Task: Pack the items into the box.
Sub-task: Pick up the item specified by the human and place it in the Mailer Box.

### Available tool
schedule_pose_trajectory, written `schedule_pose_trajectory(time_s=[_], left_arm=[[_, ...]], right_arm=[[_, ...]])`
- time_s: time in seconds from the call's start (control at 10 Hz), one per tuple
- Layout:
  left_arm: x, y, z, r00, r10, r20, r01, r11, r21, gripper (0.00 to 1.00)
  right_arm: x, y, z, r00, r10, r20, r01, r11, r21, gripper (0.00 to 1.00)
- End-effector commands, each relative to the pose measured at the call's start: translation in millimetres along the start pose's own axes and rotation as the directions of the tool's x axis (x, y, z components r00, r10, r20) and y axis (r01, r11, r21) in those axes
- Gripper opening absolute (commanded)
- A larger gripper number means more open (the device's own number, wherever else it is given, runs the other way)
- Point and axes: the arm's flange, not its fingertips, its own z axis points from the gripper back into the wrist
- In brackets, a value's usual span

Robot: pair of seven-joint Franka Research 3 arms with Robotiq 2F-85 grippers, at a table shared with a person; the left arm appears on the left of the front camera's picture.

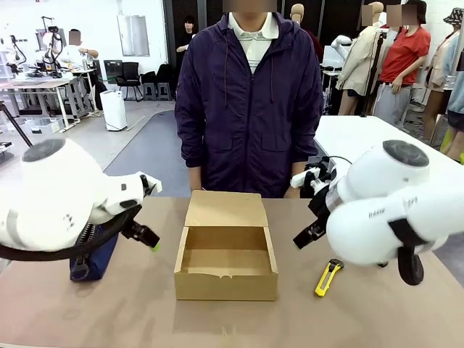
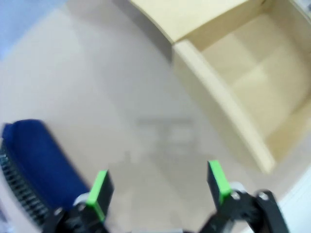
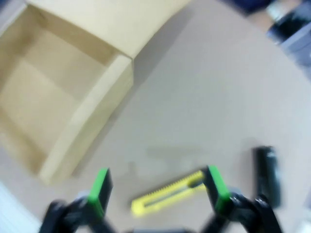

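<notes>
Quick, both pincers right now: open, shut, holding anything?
Left pincer: open, holding nothing.
Right pincer: open, holding nothing; the utility knife lies between its fingers in the wrist view, not gripped.

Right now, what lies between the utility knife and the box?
Nothing: bare tabletop separates the utility knife from the box, as the right wrist view shows; the front view agrees.

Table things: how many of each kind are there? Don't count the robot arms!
cardboard box: 1
yellow utility knife: 1
black stapler: 1
navy pouch: 1
Total: 4
</notes>
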Motion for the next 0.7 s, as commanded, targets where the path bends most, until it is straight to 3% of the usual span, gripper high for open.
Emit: schedule_pose_trajectory(time_s=[0.0, 0.1, 0.2, 0.4, 0.5, 0.6], left_arm=[[37.0, 11.9, 69.2, 0.951, 0.280, -0.131, -0.301, 0.937, -0.179, 1.00], [43.8, 26.8, 101.8, 0.928, 0.354, -0.111, -0.371, 0.879, -0.301, 1.00], [42.8, 52.7, 128.8, 0.891, 0.439, -0.116, -0.447, 0.806, -0.387, 1.00], [2.3, 120.7, 174.3, 0.783, 0.597, -0.176, -0.570, 0.574, -0.588, 1.00], [-36.2, 154.0, 196.3, 0.703, 0.700, -0.128, -0.584, 0.465, -0.666, 1.00], [-82.0, 183.2, 214.6, 0.585, 0.808, -0.070, -0.589, 0.364, -0.721, 1.00]], right_arm=[[32.4, -28.7, 79.7, 0.945, -0.322, -0.066, 0.328, 0.920, 0.214, 1.00], [36.0, -44.3, 116.6, 0.901, -0.421, -0.104, 0.430, 0.840, 0.331, 1.00], [27.2, -62.4, 156.0, 0.859, -0.485, -0.164, 0.496, 0.712, 0.496, 1.00], [-17.5, -111.1, 206.1, 0.785, -0.603, -0.142, 0.546, 0.565, 0.618, 1.00], [-54.1, -141.9, 222.5, 0.683, -0.722, -0.109, 0.604, 0.475, 0.640, 1.00], [-93.5, -164.3, 229.5, 0.569, -0.816, -0.099, 0.652, 0.375, 0.659, 1.00]])
